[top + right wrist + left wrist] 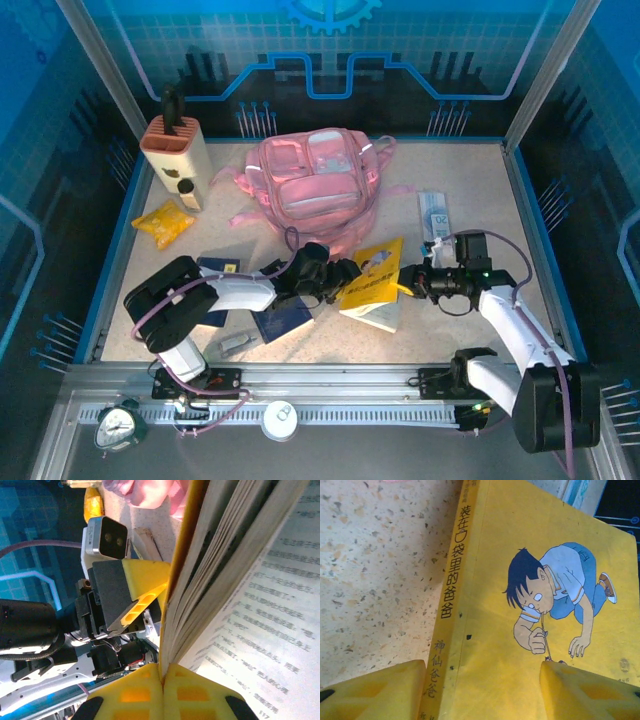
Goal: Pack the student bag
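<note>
**A:** Speckled beige bench (480,190), blue panelled walls all round. Where's the bag?

**B:** The bag (318,182) lies flat at 12 o'clock on the bench, pale pockets up and straps trailing toward 6. Neither arm touches it.

**A:** And the arms?

**B:** Both are at the book (375,275), about 5 o'clock from the bag. The right end effector (412,281) comes in from 3 o'clock. In its wrist view it is pressed together, pinching the book's edge, with pages fanned open above the fingers (200,695).

**A:** The left one?

**B:** The left end effector (348,280) reaches in from 9 o'clock with its jaws spread. One yellow finger (375,692) sits by the spine and the other over the cover with its cartoon boy. It may be resting on the cover; I can't tell if there's contact.

**A:** Anything else on the bench?

**B:** A yellow packet (165,222) at 8 o'clock from the bag, a beige holder (178,150) at 10, and a dark booklet (285,322) at 8 o'clock from the book.
</note>
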Motion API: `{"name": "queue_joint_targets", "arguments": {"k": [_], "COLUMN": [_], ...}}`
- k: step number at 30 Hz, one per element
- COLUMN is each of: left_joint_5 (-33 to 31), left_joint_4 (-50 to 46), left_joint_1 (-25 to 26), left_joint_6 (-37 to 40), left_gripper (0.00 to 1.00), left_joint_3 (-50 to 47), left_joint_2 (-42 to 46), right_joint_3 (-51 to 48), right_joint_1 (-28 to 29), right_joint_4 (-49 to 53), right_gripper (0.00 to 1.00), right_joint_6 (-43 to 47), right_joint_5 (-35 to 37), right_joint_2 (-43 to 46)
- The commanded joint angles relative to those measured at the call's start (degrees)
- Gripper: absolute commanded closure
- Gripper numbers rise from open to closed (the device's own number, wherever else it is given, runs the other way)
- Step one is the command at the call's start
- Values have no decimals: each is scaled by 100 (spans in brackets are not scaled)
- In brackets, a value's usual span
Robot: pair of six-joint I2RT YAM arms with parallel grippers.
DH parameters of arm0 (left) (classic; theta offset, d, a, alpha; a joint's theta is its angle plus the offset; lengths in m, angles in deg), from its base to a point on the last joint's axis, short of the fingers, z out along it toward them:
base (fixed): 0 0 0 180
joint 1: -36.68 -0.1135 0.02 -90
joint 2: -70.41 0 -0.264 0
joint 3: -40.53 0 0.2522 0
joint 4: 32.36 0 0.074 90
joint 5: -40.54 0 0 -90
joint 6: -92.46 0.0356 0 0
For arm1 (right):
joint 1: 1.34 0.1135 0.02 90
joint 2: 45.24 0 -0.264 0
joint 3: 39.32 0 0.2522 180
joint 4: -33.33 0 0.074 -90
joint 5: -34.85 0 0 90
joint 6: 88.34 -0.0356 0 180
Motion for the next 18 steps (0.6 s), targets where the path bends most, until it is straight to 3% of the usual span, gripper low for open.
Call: {"name": "queue_joint_targets", "arguments": {"k": [1,5,9,16,18], "left_joint_5": [-8,71,46,13,12], "left_joint_4": [96,-56,-59,-249,-441], "left_joint_1": [63,74,124,148,154], "left_joint_6": [58,196,263,471,582], "left_gripper": [46,57,62,85,90], "left_joint_3": [24,139,195,393,522], "left_joint_2": [392,452,515,661,710], "right_joint_3": [3,-62,63,252,252], "right_joint_1": [-172,-230,-278,-285,-288], "right_joint_4": [278,319,762,1309,1348], "right_gripper": [100,100,100,100,93], "right_joint_6": [471,547,857,1085,1060], "right_joint_5": [-142,-129,100,423,421], "right_joint_2": [12,-78,-120,-76,-50]}}
